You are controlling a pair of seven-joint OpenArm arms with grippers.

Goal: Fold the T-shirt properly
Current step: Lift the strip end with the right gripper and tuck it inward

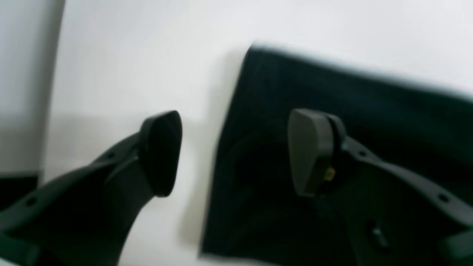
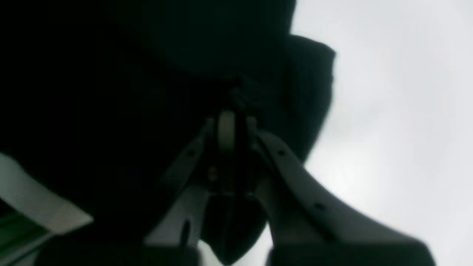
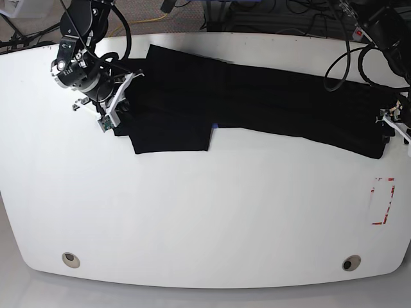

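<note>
Black T-shirt (image 3: 257,106) spread lengthwise across the far half of the white desk (image 3: 205,224), one short folded portion hanging nearer than the rest, with a small bluish-purple mark (image 3: 216,126) at its inner corner. Right hand (image 2: 232,122) pinched shut on a bunched fold of the T-shirt (image 2: 147,92), fingers (image 2: 226,129) pressed together with dark cloth between and around them; bare desk (image 2: 399,111) visible beyond the cloth to one side of the hand. In the base view, right hand (image 3: 119,102) at the garment's end on that view's left, tilted over the cloth edge. Left hand (image 1: 236,151) held wide apart and empty above a squared corner of the T-shirt (image 1: 369,96); one pad (image 1: 162,151) over bare desk (image 1: 147,55), the other pad (image 1: 308,149) over the cloth, the garment's edge passing between them. No contact with the cloth discernible for either pad. In the base view, left hand (image 3: 392,125) at the opposite end of the garment. Red and white rectangular marking (image 3: 383,201) on the desk, nearer than the left hand and apart from the cloth. Two round fittings (image 3: 71,259) near the desk's front edge.
</note>
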